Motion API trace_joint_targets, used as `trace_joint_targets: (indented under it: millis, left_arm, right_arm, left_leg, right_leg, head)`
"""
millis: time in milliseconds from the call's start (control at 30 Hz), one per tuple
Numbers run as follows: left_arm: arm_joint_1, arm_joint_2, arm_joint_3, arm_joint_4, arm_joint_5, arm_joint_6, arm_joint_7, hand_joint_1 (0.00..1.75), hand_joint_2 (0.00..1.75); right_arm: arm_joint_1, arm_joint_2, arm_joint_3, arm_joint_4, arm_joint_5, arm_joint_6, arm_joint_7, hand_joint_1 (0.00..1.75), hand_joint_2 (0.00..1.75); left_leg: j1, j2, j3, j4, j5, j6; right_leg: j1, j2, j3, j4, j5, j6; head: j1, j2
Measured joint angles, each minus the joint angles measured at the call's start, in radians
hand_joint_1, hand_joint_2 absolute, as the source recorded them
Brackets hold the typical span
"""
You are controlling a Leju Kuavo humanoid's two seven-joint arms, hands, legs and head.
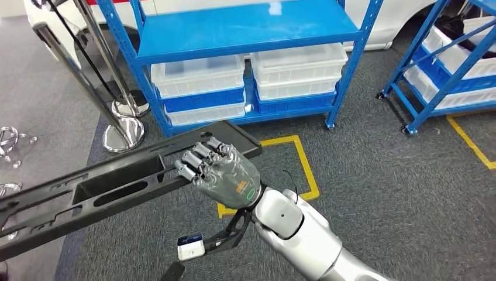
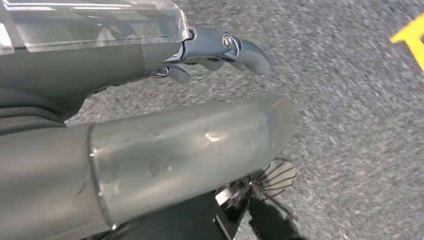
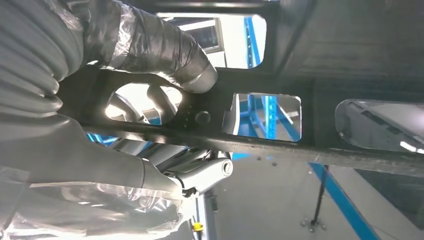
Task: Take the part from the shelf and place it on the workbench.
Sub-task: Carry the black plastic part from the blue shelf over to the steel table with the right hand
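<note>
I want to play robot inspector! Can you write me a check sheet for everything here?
Surface: grey carpet floor with yellow tape lines; workbench nothing seen.
Job's things: long black part, held off the floor.
Clutter: clear bins on blue shelf.
Grippers: right robot hand grips the part; left robot hand holds nothing, pointing toward the floor.
Cables: thin black wire at right wrist.
Surroundings: chrome stanchion bases, second blue shelf.

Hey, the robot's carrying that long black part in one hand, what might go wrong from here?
1. The right robot hand grips the long black part near one end, so the far end may sag or twist loose.
2. That far end reaches toward the chrome stanchion bases and could strike them in a turn.
</note>
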Motion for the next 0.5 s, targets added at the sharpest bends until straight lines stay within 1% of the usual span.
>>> trace_joint_targets:
  millis: [33,67,100,133,167,200,233,267,300,333,367,400,433,467,500]
  left_arm:
    - [-0.002,-0.003,0.000,0.000,0.002,0.001,0.002,0.00,0.00]
    - [-0.003,-0.006,-0.001,0.000,0.003,0.002,0.003,0.00,0.00]
    - [-0.004,-0.009,-0.002,0.000,0.006,0.002,0.004,0.00,0.00]
    - [-0.004,-0.011,-0.003,0.000,0.007,0.002,0.005,0.00,0.00]
    - [-0.004,-0.013,-0.003,0.000,0.009,0.003,0.006,0.00,0.00]
    - [-0.004,-0.015,-0.004,0.000,0.009,0.003,0.006,0.00,0.00]
    - [-0.004,-0.017,-0.004,0.000,0.010,0.004,0.007,0.00,0.00]
    - [-0.005,-0.018,-0.004,0.000,0.010,0.004,0.007,0.00,0.00]
    - [-0.005,-0.018,-0.004,0.000,0.011,0.005,0.007,0.00,0.00]
    - [-0.004,-0.018,-0.004,0.000,0.011,0.005,0.007,0.00,0.00]
    - [-0.004,-0.018,-0.004,0.000,0.012,0.005,0.007,0.00,0.00]
    - [-0.003,-0.018,-0.004,0.000,0.012,0.005,0.007,0.00,0.00]
    - [-0.003,-0.019,-0.004,0.000,0.012,0.005,0.007,0.00,0.00]
    - [-0.002,-0.019,-0.004,0.000,0.012,0.005,0.007,0.00,0.00]
    - [-0.001,-0.019,-0.005,0.000,0.012,0.005,0.007,0.00,0.00]
  right_arm:
    - [-0.004,-0.003,0.000,0.001,-0.003,0.000,0.001,1.75,1.75]
    - [-0.007,-0.006,0.000,0.002,-0.006,0.000,0.002,1.75,1.75]
    - [-0.009,-0.009,0.000,0.004,-0.009,0.000,0.003,1.75,1.75]
    - [-0.009,-0.011,0.000,0.005,-0.010,0.000,0.003,1.75,1.75]
    - [-0.010,-0.013,0.000,0.007,-0.011,0.000,0.003,1.75,1.75]
    - [-0.010,-0.015,0.000,0.009,-0.011,0.000,0.003,1.75,1.75]
    - [-0.011,-0.017,0.000,0.010,-0.011,0.000,0.003,1.75,1.75]
    - [-0.013,-0.017,0.000,0.011,-0.011,0.000,0.003,1.75,1.75]
    - [-0.014,-0.017,0.000,0.011,-0.011,0.000,0.003,1.75,1.75]
    - [-0.016,-0.017,0.001,0.011,-0.010,0.000,0.003,1.75,1.75]
    - [-0.017,-0.017,0.001,0.012,-0.010,0.000,0.004,1.75,1.75]
    - [-0.018,-0.017,0.001,0.012,-0.010,0.000,0.006,1.75,1.75]
    - [-0.019,-0.018,0.001,0.012,-0.010,0.000,0.007,1.75,1.75]
    - [-0.020,-0.018,0.001,0.013,-0.010,0.000,0.008,1.75,1.75]
    - [-0.021,-0.018,0.002,0.013,-0.009,0.000,0.009,1.75,1.75]
  left_leg:
    - [0.001,0.001,-0.017,-0.002,0.017,-0.001]
    - [0.002,0.002,-0.036,-0.002,0.032,-0.001]
    - [0.003,0.002,-0.057,0.001,0.047,-0.004]
    - [0.004,0.004,-0.078,0.006,0.060,-0.007]
    - [0.007,0.005,-0.101,0.012,0.073,-0.011]
    - [0.010,0.006,-0.125,0.022,0.084,-0.016]
    - [0.013,0.007,-0.149,0.035,0.094,-0.022]
    - [0.014,0.006,-0.171,0.051,0.101,-0.027]
    - [0.015,0.006,-0.186,0.064,0.108,-0.034]
    - [0.015,0.005,-0.196,0.074,0.114,-0.039]
    - [0.016,0.004,-0.201,0.079,0.122,-0.044]
    - [0.018,0.004,-0.204,0.079,0.132,-0.050]
    - [0.021,0.002,-0.210,0.083,0.128,-0.056]
    - [0.024,0.000,-0.219,0.097,0.105,-0.062]
    - [0.027,-0.002,-0.232,0.129,0.061,-0.067]
  right_leg:
    - [-0.002,0.000,-0.008,0.048,-0.060,0.004]
    - [-0.004,0.001,-0.014,0.108,-0.111,0.009]
    - [-0.006,0.000,-0.017,0.168,-0.136,0.014]
    - [-0.009,0.000,-0.012,0.212,-0.130,0.019]
    - [-0.012,-0.001,0.003,0.233,-0.101,0.024]
    - [-0.016,-0.002,0.031,0.224,-0.068,0.030]
    - [-0.020,-0.002,0.077,0.180,-0.058,0.036]
    - [-0.021,-0.002,0.134,0.110,-0.074,0.040]
    - [-0.020,-0.002,0.180,0.048,-0.103,0.036]
    - [-0.017,-0.001,0.211,0.000,-0.133,0.029]
    - [-0.012,-0.001,0.222,-0.023,-0.146,0.019]
    - [-0.011,-0.002,0.215,-0.023,-0.141,0.007]
    - [-0.010,-0.005,0.207,-0.022,-0.130,-0.002]
    - [-0.010,-0.007,0.195,-0.022,-0.117,-0.011]
    - [-0.011,-0.009,0.180,-0.023,-0.102,-0.018]
  head:
    - [0.000,0.000]
    - [0.000,0.000]
    - [0.000,0.000]
    - [0.000,0.000]
    - [0.000,0.000]
    - [0.000,0.000]
    - [0.000,0.000]
    - [0.000,0.000]
    - [0.000,0.000]
    - [0.000,0.000]
    - [-0.001,0.000]
    - [0.000,0.000]
    - [0.000,0.000]
    - [-0.001,0.000]
    - [-0.001,0.000]
